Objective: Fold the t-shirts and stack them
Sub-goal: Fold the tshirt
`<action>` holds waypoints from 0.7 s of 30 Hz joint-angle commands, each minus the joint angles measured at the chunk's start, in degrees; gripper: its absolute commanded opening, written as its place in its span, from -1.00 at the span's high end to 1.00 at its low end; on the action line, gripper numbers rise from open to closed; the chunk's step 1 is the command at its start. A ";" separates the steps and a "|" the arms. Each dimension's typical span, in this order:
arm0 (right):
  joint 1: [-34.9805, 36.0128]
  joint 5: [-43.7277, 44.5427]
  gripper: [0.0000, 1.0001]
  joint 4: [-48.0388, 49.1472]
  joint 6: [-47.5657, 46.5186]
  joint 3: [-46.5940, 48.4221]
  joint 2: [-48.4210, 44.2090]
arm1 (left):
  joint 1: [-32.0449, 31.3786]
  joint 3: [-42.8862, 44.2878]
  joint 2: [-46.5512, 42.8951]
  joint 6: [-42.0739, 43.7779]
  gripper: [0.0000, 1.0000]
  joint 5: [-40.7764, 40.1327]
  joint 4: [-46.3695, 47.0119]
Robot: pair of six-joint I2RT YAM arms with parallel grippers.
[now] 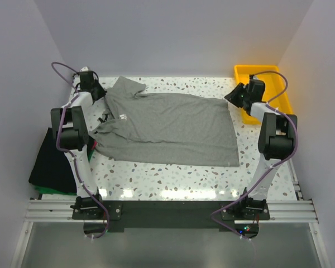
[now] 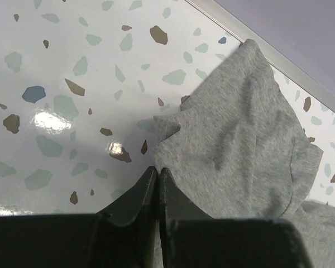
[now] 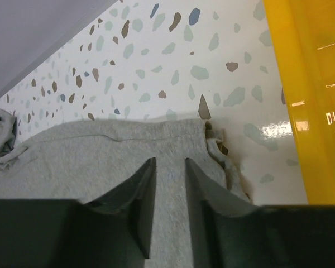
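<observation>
The grey t-shirt (image 1: 173, 128) lies spread flat on the surface (image 1: 173, 177), its long axis running across from one arm to the other: collar and sleeves toward my left arm, hem toward my right. My left tool (image 2: 158, 170) sits at the shirt's far sleeve with its jaws pressed together, the cloth's edge right at the tips; I cannot tell whether any fabric is pinched between them. My right tool (image 3: 170, 162) hovers over the shirt's far hem corner with its jaws parted and grey cloth showing in the gap, so it holds nothing. Each arm is nearest its own end of the shirt, so I judge a fold would have to bring one end over toward the other. Just beyond the hem end stands the yellow tray (image 1: 243, 71); I see nothing in the part that shows. Past the collar end, on the near side, a folded black t-shirt (image 1: 50, 159) rests on a green one (image 1: 44, 190).
</observation>
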 commanded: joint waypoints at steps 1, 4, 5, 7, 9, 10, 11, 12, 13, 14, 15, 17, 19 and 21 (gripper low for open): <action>-0.15 -0.38 0.27 1.86 0.02 2.71 -0.60 | 0.99 -0.20 -4.40 -0.85 0.83 1.33 4.03; -0.07 1.72 0.21 -1.39 -0.41 7.98 2.04 | 1.08 -0.37 -4.31 -1.12 0.83 1.77 4.20; 0.02 2.25 0.21 -3.14 -0.68 9.93 4.05 | 1.08 -0.46 -4.31 -1.38 0.83 1.94 4.29; 0.37 4.53 0.21 -7.28 -1.64 14.67 5.82 | 1.08 -0.46 -4.05 -1.56 0.83 2.30 4.38; 0.90 5.85 0.20 -10.25 -2.34 19.06 8.71 | 1.08 -0.37 -3.53 -1.91 0.83 2.73 4.38; 1.16 6.29 0.20 -11.67 -2.61 20.74 10.03 | 1.08 -0.29 -3.35 -2.00 0.83 2.82 4.38; 1.43 6.99 0.20 -14.55 -2.87 22.24 12.05 | 1.17 -0.20 -3.08 -2.08 0.83 2.82 4.38; 1.78 8.22 0.20 -15.80 -3.40 23.64 13.11 | 1.08 -0.20 -2.91 -2.17 0.83 3.00 4.38; 2.39 8.75 0.20 -16.94 -3.49 25.83 13.99 | 1.08 -0.11 -2.82 -2.17 0.83 3.09 4.38; 2.57 9.11 0.20 -17.91 -3.58 26.55 14.70 | 1.08 -0.11 -2.73 -2.17 0.83 3.26 4.38; 3.01 9.20 0.20 -19.14 -3.75 27.17 16.01 | 1.08 -0.11 -2.56 -2.17 0.83 3.44 4.38; 3.45 9.55 0.18 -19.77 -3.67 27.53 16.72 | 1.08 -0.29 -2.38 -2.26 0.83 3.79 4.38; 3.89 9.29 0.15 -19.94 -3.67 27.53 17.42 | 1.08 -0.20 -2.29 -2.26 0.84 4.58 6.40; 4.33 8.85 0.15 -19.94 -3.75 27.52 17.69 | 0.99 -0.20 -2.12 -2.26 0.84 5.19 6.66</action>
